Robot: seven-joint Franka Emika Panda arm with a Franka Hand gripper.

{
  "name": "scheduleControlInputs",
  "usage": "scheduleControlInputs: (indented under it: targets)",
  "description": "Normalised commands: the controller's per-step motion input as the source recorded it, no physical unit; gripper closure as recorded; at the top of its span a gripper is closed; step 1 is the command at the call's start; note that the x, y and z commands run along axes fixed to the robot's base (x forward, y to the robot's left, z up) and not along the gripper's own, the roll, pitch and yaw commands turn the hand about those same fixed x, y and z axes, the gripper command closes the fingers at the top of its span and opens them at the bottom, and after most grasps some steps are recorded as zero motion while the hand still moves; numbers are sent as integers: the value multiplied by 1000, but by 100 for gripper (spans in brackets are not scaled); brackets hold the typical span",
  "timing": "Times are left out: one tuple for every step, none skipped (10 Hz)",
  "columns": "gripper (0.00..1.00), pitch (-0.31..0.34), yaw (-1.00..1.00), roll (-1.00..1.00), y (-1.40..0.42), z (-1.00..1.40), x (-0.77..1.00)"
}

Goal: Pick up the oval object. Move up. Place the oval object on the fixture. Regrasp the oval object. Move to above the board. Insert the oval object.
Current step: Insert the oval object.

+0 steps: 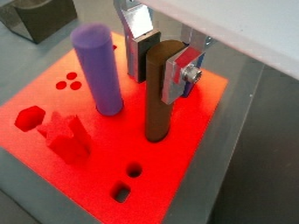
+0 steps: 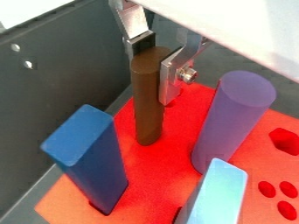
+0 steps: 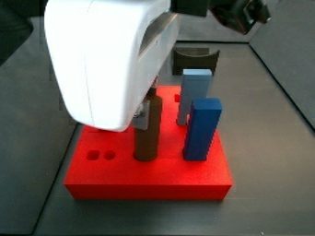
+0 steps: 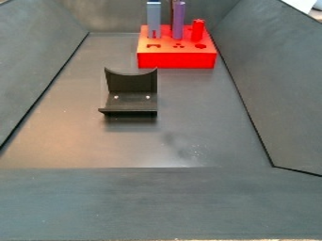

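**Oval peg is standing in the board, looks like the insert step is basically there**

So the hand [image 1: 160,59] is up over the red board [image 1: 187,166], with its silver fingers [image 1: 184,72] closed around the upper end of the oval object [image 1: 162,96]. In both wrist views the brown peg stands upright with its lower end down at the board's top face, and going by the side view [image 3: 146,134] it looks seated in its hole rather than just resting on top, though I can't see the hole itself to be sure how deep it sits.

Neighbours on the board: the purple cylinder [image 1: 100,70] just beside it, a blue post [image 2: 89,162] and a light blue block [image 2: 218,197] close by too. Some small empty holes [image 1: 126,179] are still open near the board's edge.

The fixture [image 4: 128,94] sits alone on the floor, well apart from the board, nothing on it.

My read: we're at the tail of the insert. Next move should be spreading the fingers to release, then lifting straight up. Tight quarters there, so any sideways drift could bump the purple cylinder or tip the peg.
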Motion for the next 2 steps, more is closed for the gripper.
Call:
scheduleControlInputs:
  targets:
    - [100, -44, 0, 0, 0, -34, 0]
    - [100, -13, 0, 13, -17, 0, 0]
